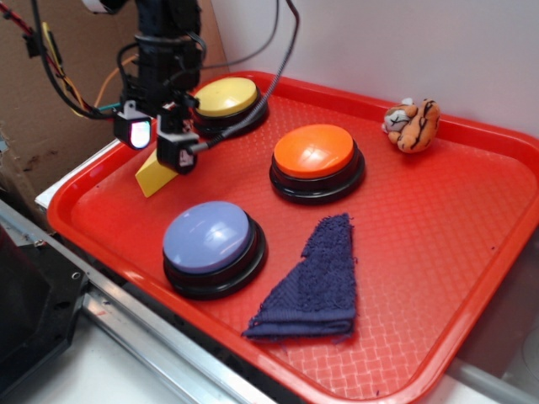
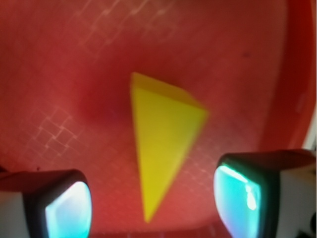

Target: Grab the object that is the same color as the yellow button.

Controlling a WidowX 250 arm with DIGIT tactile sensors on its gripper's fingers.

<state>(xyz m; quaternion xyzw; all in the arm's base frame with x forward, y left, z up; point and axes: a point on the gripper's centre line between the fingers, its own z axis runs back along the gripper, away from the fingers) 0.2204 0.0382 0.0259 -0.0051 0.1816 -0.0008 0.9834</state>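
Observation:
A small yellow wedge, the object (image 1: 156, 175), lies on the red tray (image 1: 438, 252) near its left rim. In the wrist view the object (image 2: 161, 144) fills the centre, its thin tip pointing down between the two fingers. My gripper (image 1: 157, 145) hangs just above it, open; in the wrist view the gripper (image 2: 151, 206) has one fingertip on each side of the tip, with tray showing in the gaps. The yellow button (image 1: 226, 98), a pale yellow dome on a black base, sits just behind the gripper.
An orange-domed button (image 1: 316, 156) and a lavender-blue button (image 1: 210, 240) stand on the tray. A folded dark blue cloth (image 1: 316, 282) lies at the front. A small tiger plush (image 1: 413, 124) sits at the back right. The tray's left rim (image 1: 72, 198) runs close by.

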